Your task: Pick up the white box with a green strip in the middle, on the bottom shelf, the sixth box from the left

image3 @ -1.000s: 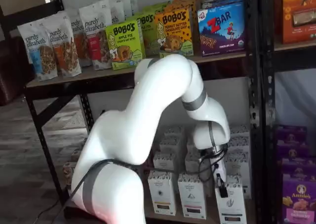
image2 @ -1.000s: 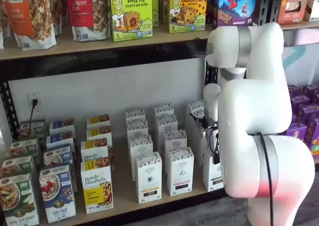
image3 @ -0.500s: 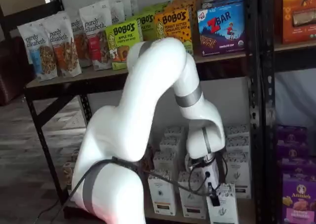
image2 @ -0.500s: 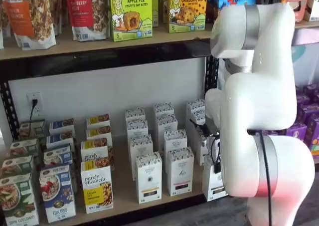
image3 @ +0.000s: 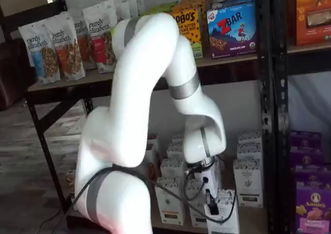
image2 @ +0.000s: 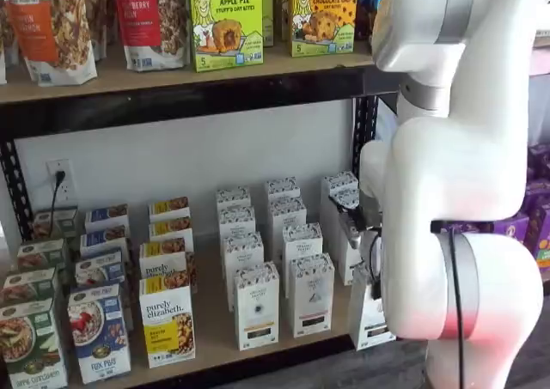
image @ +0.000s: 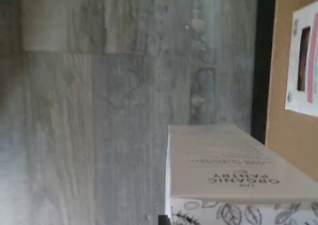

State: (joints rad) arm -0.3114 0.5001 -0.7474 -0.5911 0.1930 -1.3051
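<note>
Lower centre of a shelf view, the black-fingered gripper [image3: 212, 207] looks closed on the tall white box with speckled top [image3: 223, 216], drawn clear of the pale wooden bottom shelf [image2: 210, 342]. A shallow top grip could let it slip.

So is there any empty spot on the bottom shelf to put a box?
Yes: bare board between the yellow-and-white boxes and the white boxes. Left of that, cereal boxes crowd together. Right, the arm blocks the way.
</note>
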